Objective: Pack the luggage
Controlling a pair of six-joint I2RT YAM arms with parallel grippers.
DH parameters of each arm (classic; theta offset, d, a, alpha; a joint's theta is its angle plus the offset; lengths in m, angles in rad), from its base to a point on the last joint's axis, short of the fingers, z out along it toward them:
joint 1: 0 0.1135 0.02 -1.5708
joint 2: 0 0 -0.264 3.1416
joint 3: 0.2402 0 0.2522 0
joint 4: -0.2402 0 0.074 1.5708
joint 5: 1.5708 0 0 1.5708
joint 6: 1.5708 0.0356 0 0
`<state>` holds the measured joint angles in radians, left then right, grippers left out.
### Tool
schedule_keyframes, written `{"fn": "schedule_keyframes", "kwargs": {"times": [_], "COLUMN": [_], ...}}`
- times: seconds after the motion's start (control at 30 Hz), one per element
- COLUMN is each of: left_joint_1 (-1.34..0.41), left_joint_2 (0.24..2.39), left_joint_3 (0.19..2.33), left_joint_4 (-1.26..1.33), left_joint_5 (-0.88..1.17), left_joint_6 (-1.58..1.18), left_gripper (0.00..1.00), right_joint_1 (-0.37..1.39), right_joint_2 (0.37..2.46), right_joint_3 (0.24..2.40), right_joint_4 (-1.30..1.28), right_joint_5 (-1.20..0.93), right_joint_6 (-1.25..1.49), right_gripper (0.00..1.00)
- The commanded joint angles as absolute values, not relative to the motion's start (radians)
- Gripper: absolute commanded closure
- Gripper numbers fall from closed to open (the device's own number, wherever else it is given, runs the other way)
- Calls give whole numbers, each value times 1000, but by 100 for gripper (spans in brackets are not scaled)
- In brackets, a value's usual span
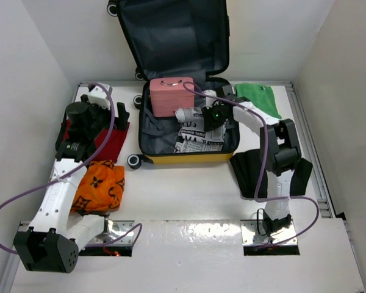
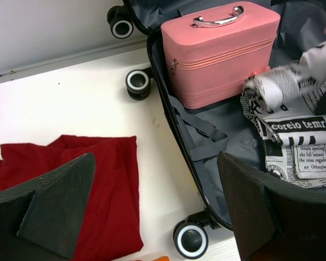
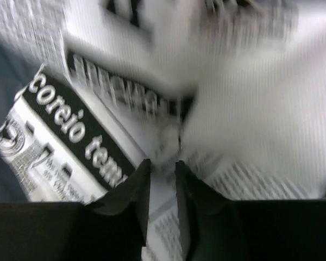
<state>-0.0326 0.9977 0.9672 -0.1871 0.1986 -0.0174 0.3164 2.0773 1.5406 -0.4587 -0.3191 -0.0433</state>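
Inside yellow hard-shell luggage (image 1: 183,158) — right end effector (image 3: 162,164) opens over crumpled newsprint cloth (image 3: 70,128) | left end effector (image 2: 156,161) splayed, empty

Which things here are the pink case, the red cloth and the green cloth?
pink case (image 2: 223,81), left wrist view, its front wall.
red cloth (image 2: 117,185), left wrist view, its right half.
green cloth (image 1: 259,96), top external view, its middle.

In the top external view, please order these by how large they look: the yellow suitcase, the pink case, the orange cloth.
1. yellow suitcase.
2. orange cloth.
3. pink case.
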Motion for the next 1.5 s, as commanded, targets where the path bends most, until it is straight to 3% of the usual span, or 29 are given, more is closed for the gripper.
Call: {"fn": "schedule_keyframes", "kwargs": {"times": [0.0,0.23,0.33,0.47,0.77,1.3,1.47], "left_joint_1": [-21,-21,-21,-21,-12,-12,-12], "left_joint_2": [999,999,1008,1034,1036,1045,1055], "left_joint_3": [1015,1015,1015,1015,1017,1035,1046], "left_joint_4": [-167,-147,-137,-127,-127,-158,-167], "left_joint_5": [193,213,213,193,161,83,74], "left_joint_6": [-37,-37,-37,-46,-46,-46,-46], "left_gripper": [0,0,0,0,0,0,0], "right_joint_1": [269,129,77,17,-104,-120,-124], "right_joint_2": [1959,1692,1683,1852,2178,2397,2439], "right_joint_3": [1580,1588,1568,1679,1907,1911,2004], "right_joint_4": [-542,-356,-287,-322,-420,-434,-477], "right_joint_5": [-327,-313,-159,-43,-37,15,43], "right_joint_6": [47,118,106,84,169,84,84], "right_gripper": [74,41,27,25,23,21,21]}}
